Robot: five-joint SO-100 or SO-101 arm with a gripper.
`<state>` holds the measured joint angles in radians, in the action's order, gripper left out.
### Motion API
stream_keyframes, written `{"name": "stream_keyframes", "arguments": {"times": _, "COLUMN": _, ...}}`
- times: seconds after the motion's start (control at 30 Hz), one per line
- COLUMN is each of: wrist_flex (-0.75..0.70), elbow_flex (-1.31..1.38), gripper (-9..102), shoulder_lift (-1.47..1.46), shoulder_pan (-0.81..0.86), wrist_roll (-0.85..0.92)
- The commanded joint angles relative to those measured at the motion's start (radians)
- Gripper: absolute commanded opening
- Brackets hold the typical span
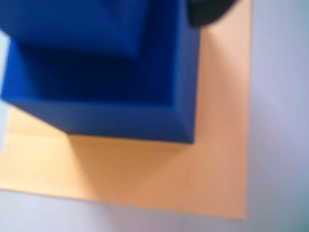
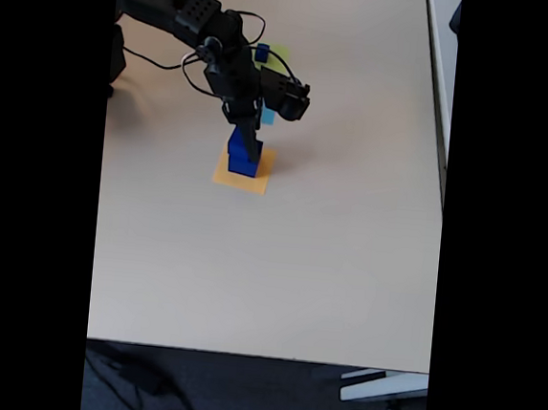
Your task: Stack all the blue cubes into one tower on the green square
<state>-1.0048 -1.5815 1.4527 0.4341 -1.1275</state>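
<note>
In the wrist view, a blue cube sits on the orange square, a second blue cube resting on top of it, so this stack stands on the wrong patch. In the fixed view, the pincer reaches down onto that stack; the pincer is open. Beyond the orange square, another blue cube waits on the green square.
</note>
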Motion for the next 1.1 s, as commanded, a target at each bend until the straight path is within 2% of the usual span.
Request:
{"name": "stream_keyframes", "arguments": {"times": 0.0, "wrist_flex": -0.002, "elbow_flex": 0.064, "gripper": 40, "shoulder_lift": 0.067, "shoulder_pan": 0.009, "wrist_roll": -0.003}}
{"name": "stream_keyframes", "arguments": {"times": 0.5, "wrist_flex": -0.089, "elbow_flex": 0.074, "gripper": 39, "shoulder_lift": 0.069, "shoulder_pan": 0.029, "wrist_roll": -0.077}}
{"name": "stream_keyframes", "arguments": {"times": 0.77, "wrist_flex": -0.083, "elbow_flex": 0.069, "gripper": 26, "shoulder_lift": 0.067, "shoulder_pan": 0.023, "wrist_roll": -0.077}}
{"name": "stream_keyframes", "arguments": {"times": 1.07, "wrist_flex": -0.071, "elbow_flex": 0.063, "gripper": 21, "shoulder_lift": 0.072, "shoulder_pan": 0.028, "wrist_roll": -0.063}}
